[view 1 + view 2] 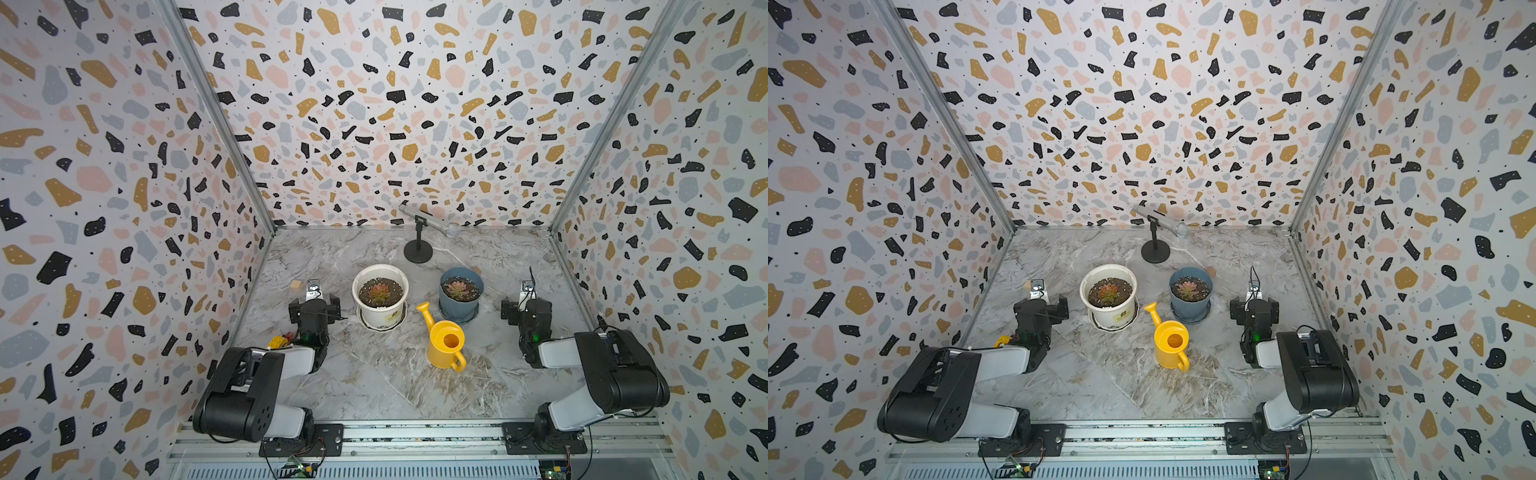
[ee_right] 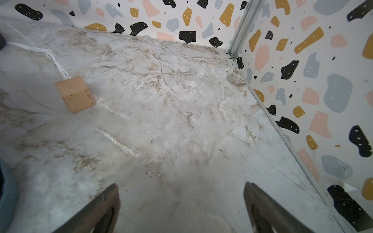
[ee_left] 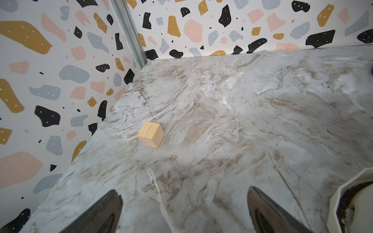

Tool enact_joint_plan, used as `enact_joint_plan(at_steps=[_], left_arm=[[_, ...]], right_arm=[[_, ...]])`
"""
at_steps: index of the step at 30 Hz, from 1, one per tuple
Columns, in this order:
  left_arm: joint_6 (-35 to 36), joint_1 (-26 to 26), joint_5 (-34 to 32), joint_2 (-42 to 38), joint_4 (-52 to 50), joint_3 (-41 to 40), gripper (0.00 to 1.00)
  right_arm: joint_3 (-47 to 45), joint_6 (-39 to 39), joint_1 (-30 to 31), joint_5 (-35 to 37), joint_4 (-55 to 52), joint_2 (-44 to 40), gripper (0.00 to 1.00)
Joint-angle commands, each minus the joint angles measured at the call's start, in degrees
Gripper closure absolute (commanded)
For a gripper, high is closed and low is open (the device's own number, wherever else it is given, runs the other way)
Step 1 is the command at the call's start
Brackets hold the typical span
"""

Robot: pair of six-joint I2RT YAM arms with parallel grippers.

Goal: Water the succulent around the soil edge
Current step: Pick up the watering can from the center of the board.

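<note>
Left wrist view shows the left tool (image 3: 182,193) with fingers spread wide above bare desk (image 3: 222,121), holding and touching nothing; a wooden cube (image 3: 151,134) lies farther off. Right wrist view shows the right tool (image 2: 181,185) equally wide and empty, with a second cube (image 2: 75,94) beyond it. In both top views the yellow watering can (image 1: 445,344) stands upright mid-desk, well apart from both tools, its spout aimed far-left between two pots. The white pot (image 1: 380,309), left, holds a reddish succulent (image 1: 377,290); the blue pot (image 1: 457,309), right, holds a pinkish succulent (image 1: 457,289). A microphone (image 1: 428,220) stands near the far wall.
</note>
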Motion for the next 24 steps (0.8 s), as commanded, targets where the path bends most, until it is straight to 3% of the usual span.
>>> enact_joint_plan(at_steps=[1, 16, 18, 20, 24], left_arm=[[-0.04, -0.08, -0.35, -0.22, 2.60, -0.51, 0.00], [-0.13, -0.08, -0.23, -0.31, 1.73, -0.24, 0.00], [-0.14, -0.35, -1.22, -0.69, 1.81, -0.40, 0.00], [-0.57, -1.24, -3.24, -2.09, -0.62, 0.22, 0.00], [1.69, -3.92, -5.62, -2.74, 2.80, -1.75, 0.00]], right_arm=[[1.10, 0.24, -0.22, 0.11, -0.39, -0.95, 0.00], [0.46, 0.04, -0.12, 0.21, 0.60, -1.10, 0.00], [-1.18, -1.32, -0.02, -2.98, 3.32, -1.83, 0.00], [-2.97, -2.48, 0.28, -5.07, 4.10, -4.46, 0.00], [-2.32, -2.03, 0.59, -3.68, -5.85, -15.71, 0.00]])
